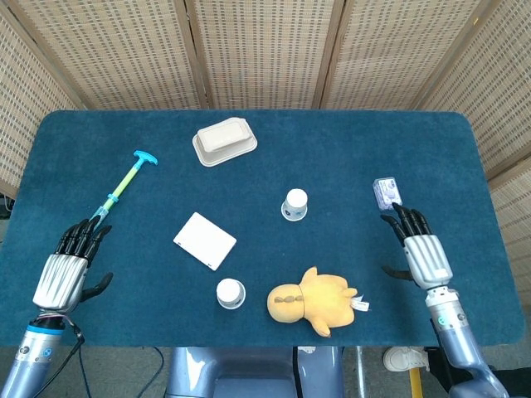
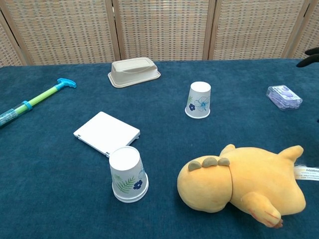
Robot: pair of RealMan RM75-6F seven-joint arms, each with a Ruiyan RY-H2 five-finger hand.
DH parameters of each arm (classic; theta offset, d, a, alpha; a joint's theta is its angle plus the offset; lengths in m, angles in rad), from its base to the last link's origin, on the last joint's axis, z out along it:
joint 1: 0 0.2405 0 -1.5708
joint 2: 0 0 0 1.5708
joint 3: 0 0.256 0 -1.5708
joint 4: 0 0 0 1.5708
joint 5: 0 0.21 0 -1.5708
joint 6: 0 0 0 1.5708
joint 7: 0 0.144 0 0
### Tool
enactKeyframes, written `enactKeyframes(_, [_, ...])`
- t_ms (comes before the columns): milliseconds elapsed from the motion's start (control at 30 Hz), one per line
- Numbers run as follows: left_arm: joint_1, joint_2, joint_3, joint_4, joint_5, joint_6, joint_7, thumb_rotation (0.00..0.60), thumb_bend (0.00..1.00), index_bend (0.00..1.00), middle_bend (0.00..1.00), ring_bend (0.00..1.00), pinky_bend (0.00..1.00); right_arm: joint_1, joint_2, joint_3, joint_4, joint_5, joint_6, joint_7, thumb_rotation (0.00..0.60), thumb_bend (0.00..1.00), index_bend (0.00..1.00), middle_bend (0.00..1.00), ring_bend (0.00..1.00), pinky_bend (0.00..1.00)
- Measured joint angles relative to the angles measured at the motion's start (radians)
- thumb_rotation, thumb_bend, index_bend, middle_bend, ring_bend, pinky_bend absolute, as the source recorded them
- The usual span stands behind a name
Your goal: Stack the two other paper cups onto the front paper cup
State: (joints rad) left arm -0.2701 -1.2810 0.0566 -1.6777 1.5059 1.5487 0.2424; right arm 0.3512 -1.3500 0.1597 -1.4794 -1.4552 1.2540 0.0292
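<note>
surface [image 1: 332, 149]: blue cloth, all items carried. plush duck [image 1: 315, 303]: laid on side. front paper cup [image 1: 231, 293]: inverted, judged stack base, well apart from left hand [image 1: 65, 269], fingers spread, nothing held. rear paper cup [image 1: 294, 204]: inverted, unstacked; right hand [image 1: 421, 249] well apart, fingers spread, empty. only two cups seen.

A table [image 1: 348, 141] covered in deep blue cloth fills most of the head view, its rounded far corners near the upper left and upper right of the frame. Behind it stands a folding screen [image 1: 257, 50] of woven cane panels in pale wooden frames, running across the top of both views. Grey floor [image 1: 382, 369] shows along the bottom edge. The light is even and soft.
</note>
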Motion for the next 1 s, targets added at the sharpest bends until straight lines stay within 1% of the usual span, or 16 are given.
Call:
enactKeyframes(133, [0.004,0.000,-0.008,0.002,0.003,-0.014,0.000,0.600,0.30,0.09,0.00,0.00,0.08,0.085,-0.015,0.054,0.006,0.032,-0.087,-0.021,0.600,0.17,0.28,0.00,0.00,0.06])
enactKeyframes(300, [0.009,-0.002,-0.018,0.006,0.007,-0.030,-0.001,0.600,0.30,0.09,0.00,0.00,0.08,0.195,-0.048,0.111,0.039,0.109,-0.221,-0.052,0.600,0.17,0.29,0.00,0.00,0.07])
enactKeyframes(400, [0.011,-0.003,-0.023,0.009,0.006,-0.041,-0.001,0.600,0.30,0.09,0.00,0.00,0.08,0.271,-0.087,0.139,0.090,0.178,-0.308,-0.086,0.600,0.18,0.29,0.00,0.00,0.07])
enactKeyframes(600, [0.012,-0.005,-0.037,0.015,0.000,-0.062,-0.006,0.600,0.30,0.09,0.00,0.00,0.08,0.380,-0.173,0.180,0.196,0.267,-0.395,-0.133,0.600,0.18,0.29,0.00,0.00,0.07])
enactKeyframes(767, [0.013,-0.005,-0.049,0.022,-0.011,-0.081,-0.014,0.600,0.30,0.09,0.00,0.00,0.08,0.435,-0.216,0.202,0.250,0.316,-0.442,-0.131,0.600,0.20,0.29,0.00,0.00,0.07])
enactKeyframes(1000, [0.011,-0.005,-0.061,0.031,-0.023,-0.106,-0.024,0.600,0.30,0.09,0.00,0.00,0.08,0.483,-0.253,0.193,0.302,0.364,-0.499,-0.145,0.600,0.20,0.29,0.00,0.00,0.07])
